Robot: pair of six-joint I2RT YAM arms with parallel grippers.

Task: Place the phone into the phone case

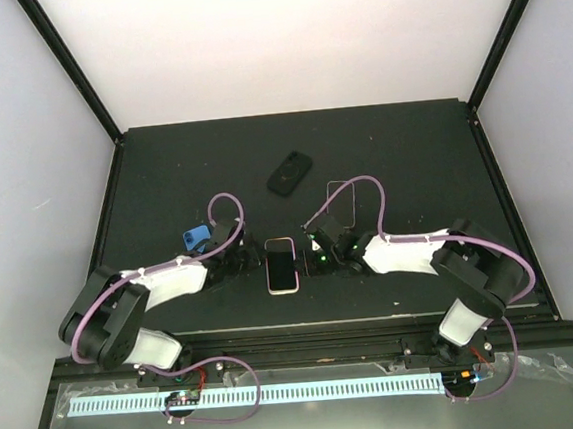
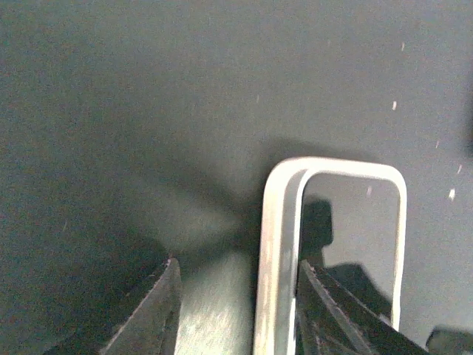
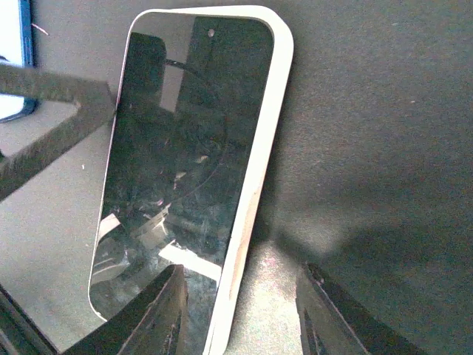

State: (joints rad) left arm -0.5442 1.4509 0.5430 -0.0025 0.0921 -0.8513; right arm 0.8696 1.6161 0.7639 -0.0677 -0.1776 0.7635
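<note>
Your phone (image 1: 282,265) lies flat close to the tabletop's (image 1: 413,163) near edge, midway between its side edges, long axis running from near edge to far edge. Both arms are equally close: the left gripper (image 1: 243,262) straddles its left long side and the right gripper (image 1: 320,258) its right. Each has its jaws parted and loose around the pale rim (image 3: 251,185), clenching nothing, so any squeeze acts across the short axis.

Phone (image 1: 281,267), dark screen up, lies flat mid-table, seated in white case (image 3: 257,170); rim wraps all edges.
</note>
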